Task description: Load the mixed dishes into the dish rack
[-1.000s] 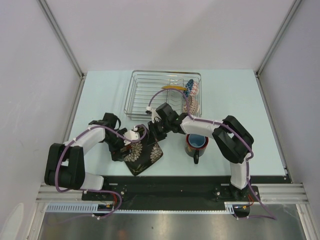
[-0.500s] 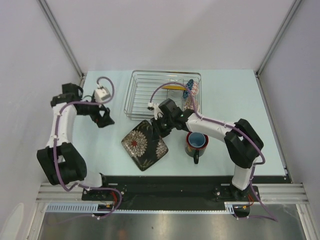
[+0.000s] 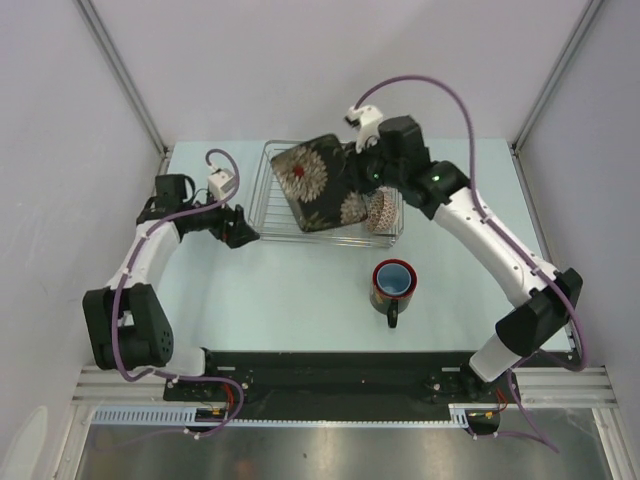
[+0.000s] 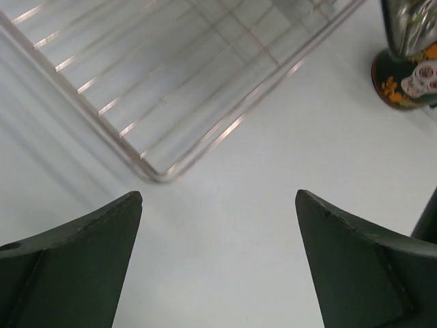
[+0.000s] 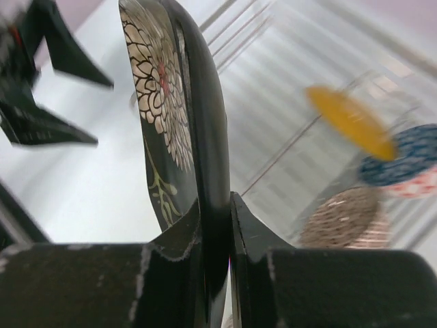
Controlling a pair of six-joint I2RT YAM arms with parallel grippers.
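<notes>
Dish rack (image 3: 272, 195) sits at 12 o'clock. The square black floral plate (image 3: 322, 184) is now up off the table and tilted over it, with the right gripper (image 5: 215, 212) clamped on its edge, so it looks about ready to slot in. The left gripper (image 4: 218, 197) has backed off to 9 o'clock, fingers apart and empty. The mug (image 3: 392, 287) waits at 5 o'clock.

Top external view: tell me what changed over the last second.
The square black floral plate, then lying flat before the silver wire dish rack, now hangs clamped in the right gripper above it. The left gripper left the plate, rose and is open beside the rack. The dark red-rimmed mug and the small patterned bowls in the rack stayed put.
</notes>
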